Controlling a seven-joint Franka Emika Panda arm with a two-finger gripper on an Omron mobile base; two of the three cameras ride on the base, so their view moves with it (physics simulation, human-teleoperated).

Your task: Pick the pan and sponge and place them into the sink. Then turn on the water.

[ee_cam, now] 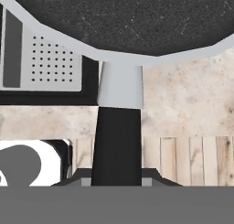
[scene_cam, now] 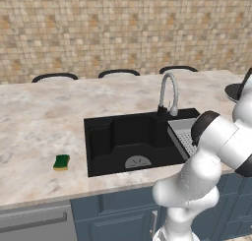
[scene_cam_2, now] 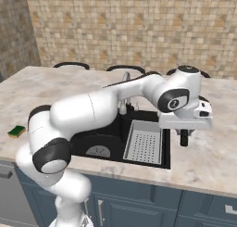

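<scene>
Claw [ee_cam: 116, 179] was clamped on pan [ee_cam: 123, 17] handle [ee_cam: 116, 141]; rigid pan judged front-heavy, best gripped near bowl.

Marble counter [scene_cam: 39, 122], sponge [scene_cam: 61, 162] on it

White Franka arm with dark joints

The arm [scene_cam_2: 92, 111] is built of smooth, rounded glossy white segments joined by black ring-shaped joints; its blocky white hand carries a small dark marking, and the dark end of the held pan handle projects beneath it.
</scene>
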